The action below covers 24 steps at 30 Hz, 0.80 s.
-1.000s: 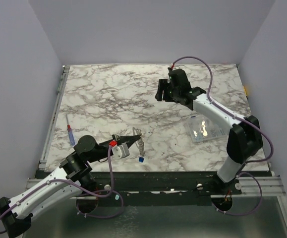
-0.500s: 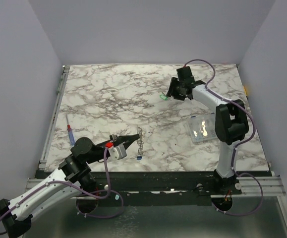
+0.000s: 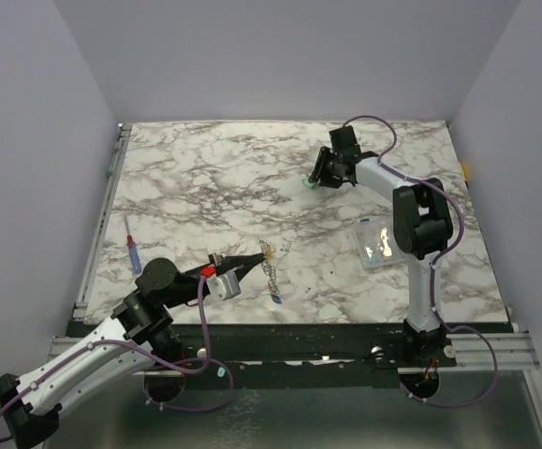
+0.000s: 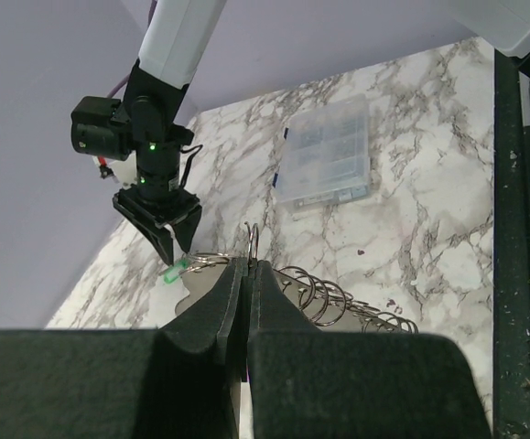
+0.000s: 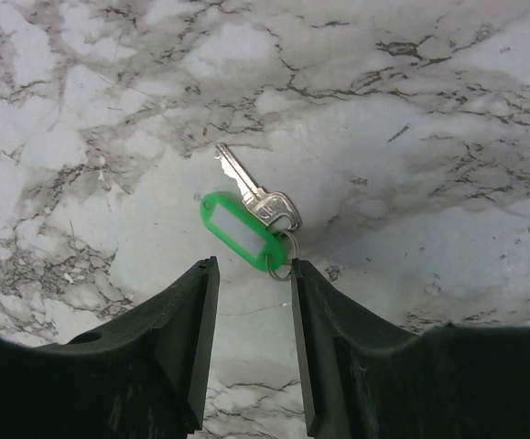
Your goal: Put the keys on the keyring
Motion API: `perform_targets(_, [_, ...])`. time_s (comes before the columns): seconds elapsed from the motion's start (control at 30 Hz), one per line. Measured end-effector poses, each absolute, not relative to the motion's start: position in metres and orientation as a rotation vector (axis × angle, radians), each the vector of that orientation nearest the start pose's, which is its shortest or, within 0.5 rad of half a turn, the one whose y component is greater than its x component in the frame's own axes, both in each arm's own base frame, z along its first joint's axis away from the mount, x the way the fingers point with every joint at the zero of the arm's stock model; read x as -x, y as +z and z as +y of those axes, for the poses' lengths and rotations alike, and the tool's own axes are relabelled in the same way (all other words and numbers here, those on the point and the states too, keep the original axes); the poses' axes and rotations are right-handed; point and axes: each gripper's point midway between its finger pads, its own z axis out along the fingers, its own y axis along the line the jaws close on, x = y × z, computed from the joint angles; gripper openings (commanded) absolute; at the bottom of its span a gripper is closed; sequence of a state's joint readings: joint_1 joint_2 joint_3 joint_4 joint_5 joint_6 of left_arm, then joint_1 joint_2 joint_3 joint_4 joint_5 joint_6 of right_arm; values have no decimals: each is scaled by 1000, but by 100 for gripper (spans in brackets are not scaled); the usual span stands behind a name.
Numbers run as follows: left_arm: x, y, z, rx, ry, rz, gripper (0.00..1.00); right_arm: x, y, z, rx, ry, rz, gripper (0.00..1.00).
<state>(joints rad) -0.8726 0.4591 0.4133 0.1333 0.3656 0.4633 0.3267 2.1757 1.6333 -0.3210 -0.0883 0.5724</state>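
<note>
a: what's changed?
b: right gripper [image 5: 253, 265] has dropped lower, jaws narrower but still apart around the green key [image 5: 242, 240], far right.
a: left gripper [image 4: 246, 270]?
b: still pinching the keyring [image 3: 269, 267] near the front edge. marble table [image 3: 205, 187], lilac walls [image 3: 65, 140].

We see a marble table [image 3: 205, 178]. On it lie a screwdriver [image 3: 132, 251] by the left edge, a clear box [image 3: 375, 243] at right, a green-tagged key [image 5: 242, 240] toward the back and a blue key [image 3: 277, 300] near the front.
</note>
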Motion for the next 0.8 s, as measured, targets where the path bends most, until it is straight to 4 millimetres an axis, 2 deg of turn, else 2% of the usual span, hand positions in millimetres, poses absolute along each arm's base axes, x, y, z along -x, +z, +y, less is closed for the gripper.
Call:
perform_targets(0.13, [-144,263,-242,-1157,-602,986,0,-513,47,213,-269,511,2461,42])
perform_targets(0.27, [-144,262,-242,-1157,-605,990,0,-514,44,214,-277,513,2464,42])
perform_targets(0.47, [-144,262,-243,-1156,-606,989,0,-513,39,214,-286,511,2474,51])
perform_targets(0.6, [-145,263,-243,-1154,-606,988,0,-514,39,214,-289,512,2473,52])
perform_targets(0.8, [-146,261,-245,-1157,-609,994,0,-515,36,211,-297,518,2464,49])
